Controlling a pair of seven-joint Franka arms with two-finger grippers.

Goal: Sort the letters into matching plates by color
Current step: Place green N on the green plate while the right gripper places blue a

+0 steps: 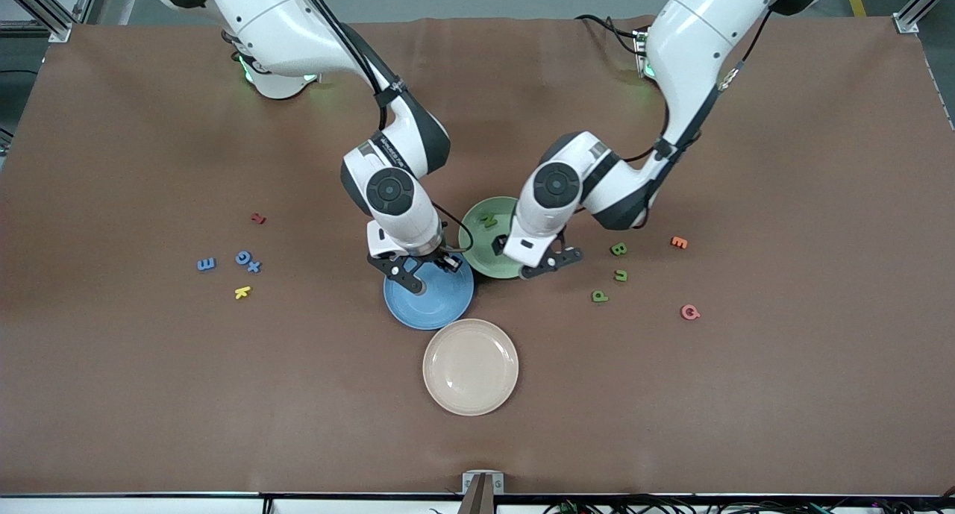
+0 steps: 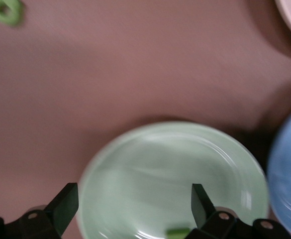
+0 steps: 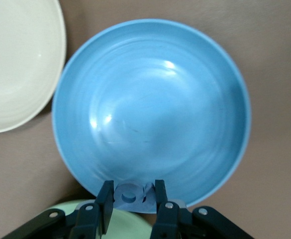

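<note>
Right gripper (image 3: 130,201) has its fingers pinched on a small flat blue foam letter (image 3: 130,193) and hangs over the rim of the round glossy blue plate (image 3: 150,114), so that one isn't dropped yet. Left gripper (image 2: 135,204) has its fingers spread wide with nothing between them, over the pale green round plate (image 2: 150,169), where a small green foam letter (image 1: 489,221) already lies.

So I'd say it's early days: one green letter is in, one blue letter is about to go in, and no other letter shows on the blue plate.

What's left: three blue letters (image 1: 206,264) sit toward the right arm's end of the table, and three green ones (image 1: 618,249) toward the left arm's end.

Distractors: red (image 1: 258,218) and yellow (image 1: 242,292) letters lie near the blue bunch, orange (image 1: 678,242) and pink (image 1: 690,312) ones near the greens. The empty cream plate (image 1: 470,366) sits nearer the camera than the blue plate. The two arms are crowded close over the neighbouring plates.
</note>
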